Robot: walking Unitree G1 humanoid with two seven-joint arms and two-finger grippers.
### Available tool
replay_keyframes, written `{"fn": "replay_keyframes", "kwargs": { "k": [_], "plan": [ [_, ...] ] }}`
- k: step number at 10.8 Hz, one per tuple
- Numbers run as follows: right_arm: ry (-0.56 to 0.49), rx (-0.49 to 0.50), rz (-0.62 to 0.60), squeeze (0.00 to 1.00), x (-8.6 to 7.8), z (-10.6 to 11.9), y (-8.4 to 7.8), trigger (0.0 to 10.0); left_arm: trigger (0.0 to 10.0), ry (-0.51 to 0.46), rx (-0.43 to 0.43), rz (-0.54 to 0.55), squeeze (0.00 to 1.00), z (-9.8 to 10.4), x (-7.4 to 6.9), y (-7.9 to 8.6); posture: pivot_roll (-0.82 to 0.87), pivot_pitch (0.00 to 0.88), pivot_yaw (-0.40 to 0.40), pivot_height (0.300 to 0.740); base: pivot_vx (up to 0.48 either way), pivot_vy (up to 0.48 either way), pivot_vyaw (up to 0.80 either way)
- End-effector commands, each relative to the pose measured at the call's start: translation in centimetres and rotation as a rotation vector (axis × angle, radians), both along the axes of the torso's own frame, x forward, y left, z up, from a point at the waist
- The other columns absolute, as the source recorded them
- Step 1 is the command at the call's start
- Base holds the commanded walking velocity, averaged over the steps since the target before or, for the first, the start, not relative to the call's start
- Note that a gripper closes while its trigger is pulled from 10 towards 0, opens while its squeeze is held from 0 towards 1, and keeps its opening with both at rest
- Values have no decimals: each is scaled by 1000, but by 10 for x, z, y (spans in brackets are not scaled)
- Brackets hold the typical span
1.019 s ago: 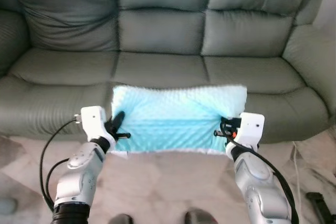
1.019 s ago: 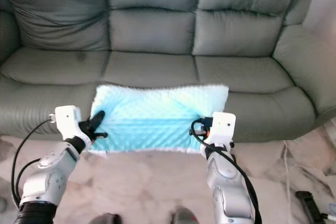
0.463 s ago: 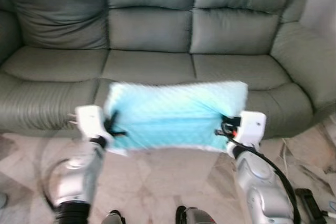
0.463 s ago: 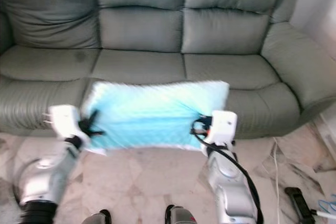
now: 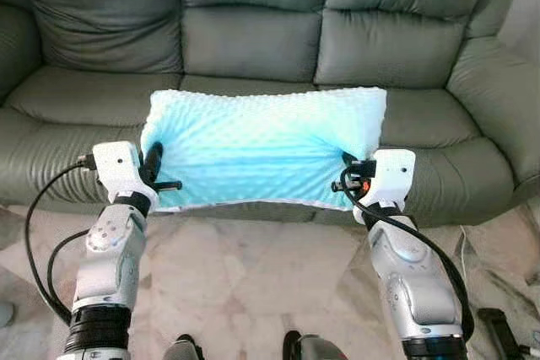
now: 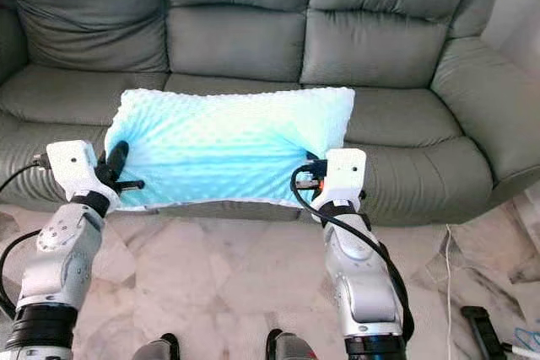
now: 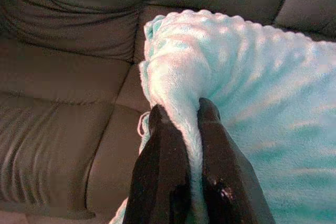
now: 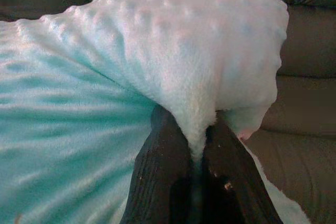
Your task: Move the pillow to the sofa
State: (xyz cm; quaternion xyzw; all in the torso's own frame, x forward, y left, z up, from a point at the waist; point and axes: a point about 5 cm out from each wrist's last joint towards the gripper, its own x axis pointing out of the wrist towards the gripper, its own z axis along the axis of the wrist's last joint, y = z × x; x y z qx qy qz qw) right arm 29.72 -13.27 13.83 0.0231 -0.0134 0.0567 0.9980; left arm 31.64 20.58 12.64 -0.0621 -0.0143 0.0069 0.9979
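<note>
Left eye view: pillow [image 5: 266,147] clamped between left end effector [image 5: 154,173] and right end effector [image 5: 348,176], above sofa [image 5: 253,40].

We can read no text, label, brand, number or sign anywhere in these views, neither on the pillow [image 5: 266,145], nor on the sofa [image 5: 253,40], nor on the white housings of the robot's wrists.

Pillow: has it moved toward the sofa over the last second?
Yes. The pillow, clamped by the left gripper and right gripper, now overlaps the sofa seat cushions; earlier it hung before the front edge.
</note>
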Motion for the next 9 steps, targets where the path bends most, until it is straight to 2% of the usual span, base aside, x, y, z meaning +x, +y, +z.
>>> {"fn": "replay_keyframes", "kwargs": {
  "k": [1, 2, 3, 4, 6, 9],
  "plan": [
    [-40, -20, -29, 0, -4, 4, -7, 10000, 10000, -21, 25, 10, 0, 2, -5, 2, -111, 191, -43, 740, 0, 0, 0],
    [-56, -28, -25, 0, -6, 6, -7, 10000, 10000, -32, 72, 1, 0, 2, -6, 0, -113, 191, -42, 740, 0, 0, 0],
    [-70, -41, -22, 0, -7, 8, -7, 10000, 10000, -90, 118, 24, 0, 8, -6, 2, -115, 197, -41, 740, 0, 0, 0],
    [-79, -51, -23, 0, -9, 9, -7, 10000, 10000, -88, 131, 37, 0, 8, -7, 3, -115, 198, -42, 740, 0, 0, 0],
    [-82, -63, -24, 0, -11, 8, -8, 10000, 10000, -86, 73, -31, 0, 5, -9, -6, -124, 195, -39, 740, 0, 0, 0],
    [-85, -77, -27, 0, -14, 8, -7, 10000, 10000, -94, 37, -73, 0, 4, -6, -16, -130, 195, -38, 740, 454, 0, 0]
  ]
}}
